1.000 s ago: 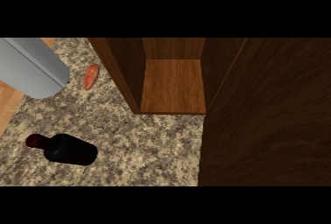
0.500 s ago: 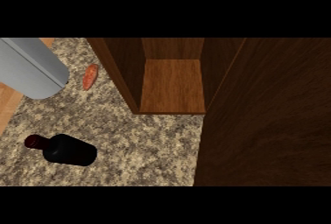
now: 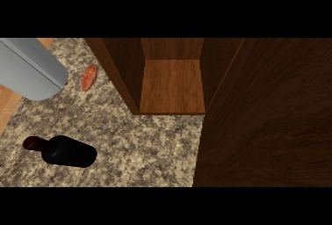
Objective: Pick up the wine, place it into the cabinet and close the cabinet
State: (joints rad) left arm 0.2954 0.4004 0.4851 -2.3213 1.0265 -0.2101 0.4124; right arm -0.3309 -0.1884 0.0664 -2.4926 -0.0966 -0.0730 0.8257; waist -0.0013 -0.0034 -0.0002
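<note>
No hand shows yet, so their state can't be told; approach the wine (image 3: 66,150), standing on the counter (image 3: 136,140), across its body, then carry it into the open cabinet (image 3: 172,88).

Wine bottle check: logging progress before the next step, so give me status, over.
Neither hand in view. Wine bottle on the counter, ungrasped. Cabinet open, shelf bare; door swung out at right. Path between them clear.

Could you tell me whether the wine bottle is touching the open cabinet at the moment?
Apart. The head view shows the wine bottle standing on the counter, with a wide stretch of bare stone between it and the cabinet.
</note>
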